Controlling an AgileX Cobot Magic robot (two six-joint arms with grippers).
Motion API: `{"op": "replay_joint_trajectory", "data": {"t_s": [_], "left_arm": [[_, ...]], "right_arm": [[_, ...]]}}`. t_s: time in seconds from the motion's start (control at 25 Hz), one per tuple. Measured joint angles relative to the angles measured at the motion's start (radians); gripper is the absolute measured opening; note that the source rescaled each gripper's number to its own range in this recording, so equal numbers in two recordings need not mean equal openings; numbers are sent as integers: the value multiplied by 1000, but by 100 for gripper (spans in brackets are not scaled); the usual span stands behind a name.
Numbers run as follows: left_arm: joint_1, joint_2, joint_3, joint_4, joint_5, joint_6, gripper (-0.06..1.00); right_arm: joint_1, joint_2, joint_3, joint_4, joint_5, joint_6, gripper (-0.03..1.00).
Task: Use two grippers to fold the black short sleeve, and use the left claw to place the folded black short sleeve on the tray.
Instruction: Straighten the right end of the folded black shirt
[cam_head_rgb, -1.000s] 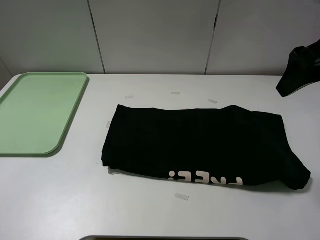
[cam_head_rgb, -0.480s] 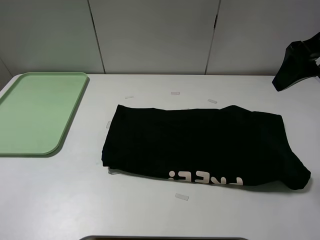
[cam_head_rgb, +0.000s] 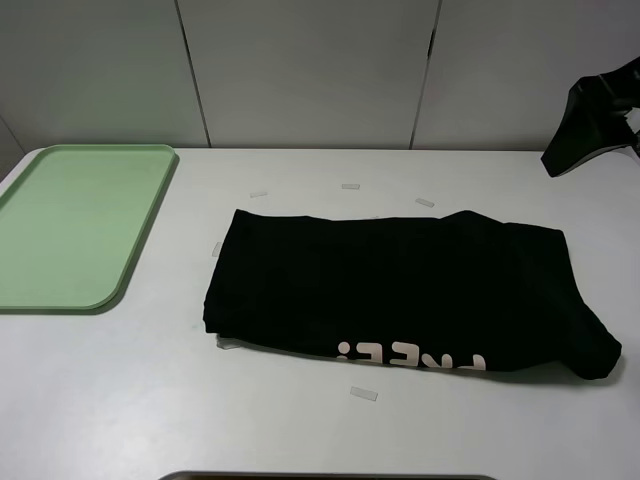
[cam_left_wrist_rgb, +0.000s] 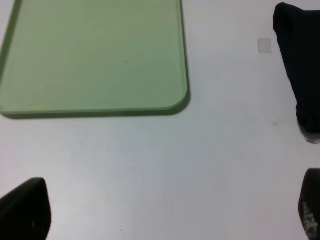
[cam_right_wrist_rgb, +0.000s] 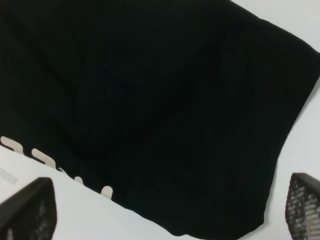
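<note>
The black short sleeve (cam_head_rgb: 400, 290) lies folded into a band beneath the right gripper (cam_right_wrist_rgb: 165, 210), whose fingers are spread wide and empty. The left gripper (cam_left_wrist_rgb: 167, 210), equally wide and empty, hangs with the tray (cam_left_wrist_rgb: 95, 55) ahead and the shirt's edge to its right. Folding looks partly done, so next both should probably descend onto the shirt's edges for another fold.

High overview; close downward wrist views, sharing black short sleeve (cam_head_rgb: 400, 290), tray (cam_head_rgb: 60, 230)
</note>
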Motion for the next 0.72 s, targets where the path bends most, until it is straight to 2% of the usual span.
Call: {"op": "replay_joint_trajectory", "data": {"t_s": [0.48, 0.72], "left_arm": [[0, 0, 0, 5, 0, 0, 100], [0, 0, 0, 5, 0, 0, 100]], "right_arm": [[0, 0, 0, 0, -2, 44, 100], [0, 37, 0, -64, -8, 99, 100]]}}
